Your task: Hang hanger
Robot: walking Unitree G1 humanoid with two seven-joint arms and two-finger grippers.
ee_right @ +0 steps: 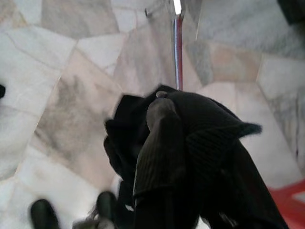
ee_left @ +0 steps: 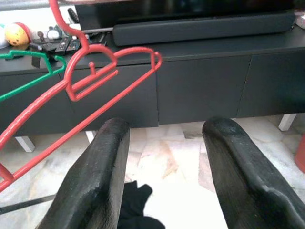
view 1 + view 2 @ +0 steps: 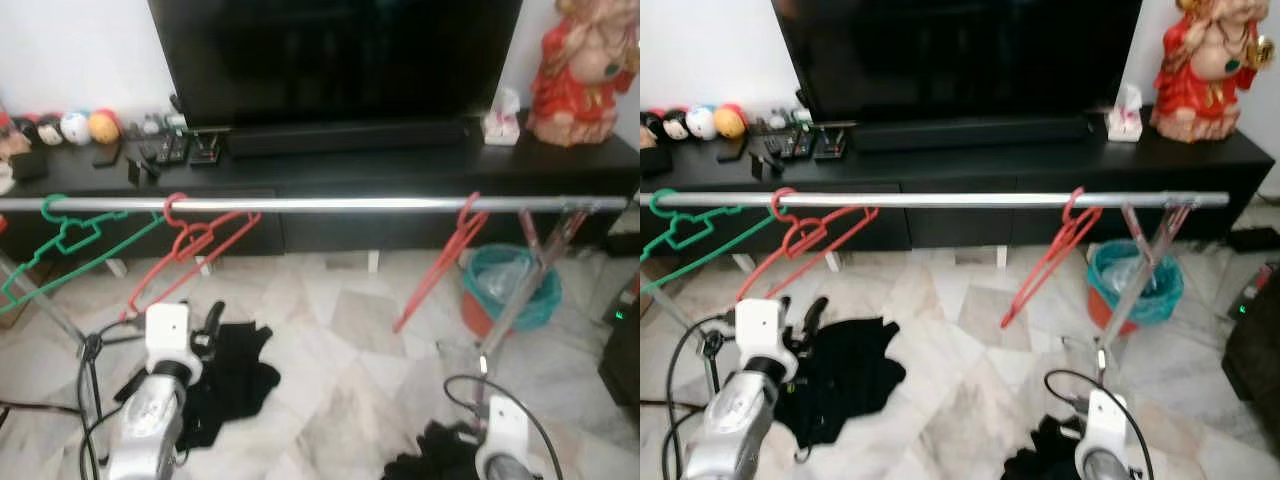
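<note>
Fingers (image 2: pixel 97 181) of my left gripper (image 2: pixel 164 176) stand apart with nothing between them; through the gap I see marble floor (image 3: pixel 350 340) and a bit of black cloth (image 3: pixel 235 375) lying on it. This gripper is raised in front of me on the left side, below the rail, and it points toward the red hanger (image 2: pixel 95 81). That hanger is already on the silver rail (image 3: pixel 320 204): its hook sits over the rail and its body hangs tilted, low end toward my left. It is near my left fingers but not touching them.

My right gripper (image 1: pixel 162 143) is low on the right side and it is closed on a black garment (image 1: pixel 200 129), which wraps around the fingers and hides most of them. Under it is the floor and one metal leg (image 1: pixel 177 47) of the rack.

Just beside the red hanger, further to my left, a green hanger (image 3: pixel 60 245) is also on the rail. A second red hanger (image 3: pixel 445 260) hangs near the right end of the rail, well apart from the first. Below that end stands a teal bin (image 3: pixel 510 285) with a plastic bag inside.

Behind the rail is a long black TV cabinet (image 3: pixel 400 175) with a large dark screen (image 3: pixel 340 55), some remotes (image 3: pixel 165 150), small round toys (image 3: pixel 75 127) on the left and a red statue (image 3: pixel 580 70) on the right.
</note>
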